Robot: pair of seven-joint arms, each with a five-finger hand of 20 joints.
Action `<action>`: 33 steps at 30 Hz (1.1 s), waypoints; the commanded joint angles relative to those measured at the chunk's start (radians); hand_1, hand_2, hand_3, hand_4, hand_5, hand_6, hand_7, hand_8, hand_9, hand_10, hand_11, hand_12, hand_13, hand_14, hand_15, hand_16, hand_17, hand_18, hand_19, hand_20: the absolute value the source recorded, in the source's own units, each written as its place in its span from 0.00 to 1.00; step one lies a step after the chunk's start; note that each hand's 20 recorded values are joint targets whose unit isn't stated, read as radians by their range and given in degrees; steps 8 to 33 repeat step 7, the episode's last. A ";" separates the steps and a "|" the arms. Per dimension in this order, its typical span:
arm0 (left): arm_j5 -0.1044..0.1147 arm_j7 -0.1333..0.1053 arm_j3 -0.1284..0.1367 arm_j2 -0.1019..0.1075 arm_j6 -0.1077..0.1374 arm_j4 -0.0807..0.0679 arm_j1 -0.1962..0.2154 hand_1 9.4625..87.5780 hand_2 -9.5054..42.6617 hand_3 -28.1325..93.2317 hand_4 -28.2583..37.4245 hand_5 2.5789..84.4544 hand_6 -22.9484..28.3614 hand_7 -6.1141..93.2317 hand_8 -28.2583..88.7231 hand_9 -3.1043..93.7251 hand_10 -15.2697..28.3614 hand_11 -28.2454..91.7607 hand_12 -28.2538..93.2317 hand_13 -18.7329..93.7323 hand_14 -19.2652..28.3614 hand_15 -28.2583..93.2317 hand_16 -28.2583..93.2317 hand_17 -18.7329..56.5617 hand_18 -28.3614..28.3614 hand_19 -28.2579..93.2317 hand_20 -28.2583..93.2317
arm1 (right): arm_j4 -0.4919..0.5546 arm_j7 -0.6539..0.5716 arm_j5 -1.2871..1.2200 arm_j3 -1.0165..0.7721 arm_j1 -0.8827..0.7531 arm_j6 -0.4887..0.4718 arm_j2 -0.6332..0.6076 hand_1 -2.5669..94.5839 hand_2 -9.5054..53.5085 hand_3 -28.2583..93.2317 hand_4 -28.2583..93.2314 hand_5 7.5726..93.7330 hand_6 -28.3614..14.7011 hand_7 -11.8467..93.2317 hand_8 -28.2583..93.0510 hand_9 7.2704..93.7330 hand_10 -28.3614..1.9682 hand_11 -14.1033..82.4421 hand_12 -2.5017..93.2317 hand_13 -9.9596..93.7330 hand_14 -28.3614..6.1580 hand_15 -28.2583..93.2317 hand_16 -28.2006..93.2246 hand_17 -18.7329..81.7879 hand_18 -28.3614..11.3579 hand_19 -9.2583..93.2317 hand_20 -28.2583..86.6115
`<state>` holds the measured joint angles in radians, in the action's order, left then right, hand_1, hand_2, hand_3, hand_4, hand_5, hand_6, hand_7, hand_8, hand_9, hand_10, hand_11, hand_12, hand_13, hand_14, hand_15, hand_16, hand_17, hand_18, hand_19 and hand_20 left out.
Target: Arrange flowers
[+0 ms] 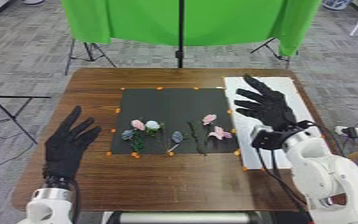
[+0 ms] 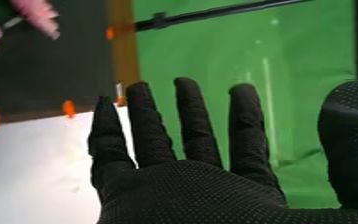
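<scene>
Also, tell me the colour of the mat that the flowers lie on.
The mat is dark grey, nearly black; the head view shows it best.

Inspection result: I read 0 texts, 0 labels, 0 brand names, 0 numbers and 0 signs across my 2 views, head and right wrist.
</scene>
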<state>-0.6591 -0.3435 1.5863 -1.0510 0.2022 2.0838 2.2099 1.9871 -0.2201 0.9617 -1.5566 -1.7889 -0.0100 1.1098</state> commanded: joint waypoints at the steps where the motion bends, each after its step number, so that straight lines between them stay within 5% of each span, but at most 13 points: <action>1: 0.022 -0.041 -0.023 0.008 0.007 -0.011 0.014 0.11 0.30 0.87 0.00 0.31 0.45 0.20 0.14 0.36 0.71 0.39 0.33 0.38 0.91 0.59 0.19 0.13 0.93 0.63 0.39 | -0.005 0.107 0.008 0.028 -0.078 0.045 -0.006 0.17 0.23 0.87 0.00 0.25 0.85 0.25 0.12 0.36 0.60 0.21 0.17 0.39 0.28 0.29 0.45 0.18 0.15 0.49 0.41; 33: 0.016 -0.035 -0.011 0.003 0.002 -0.008 0.029 0.11 0.30 0.87 0.00 0.33 0.46 0.20 0.14 0.37 0.72 0.40 0.33 0.38 0.91 0.60 0.19 0.13 0.94 0.64 0.39 | -0.005 0.116 0.016 0.017 -0.090 0.047 -0.010 0.18 0.22 0.87 0.00 0.31 0.83 0.25 0.12 0.39 0.60 0.22 0.17 0.40 0.27 0.30 0.45 0.20 0.14 0.50 0.41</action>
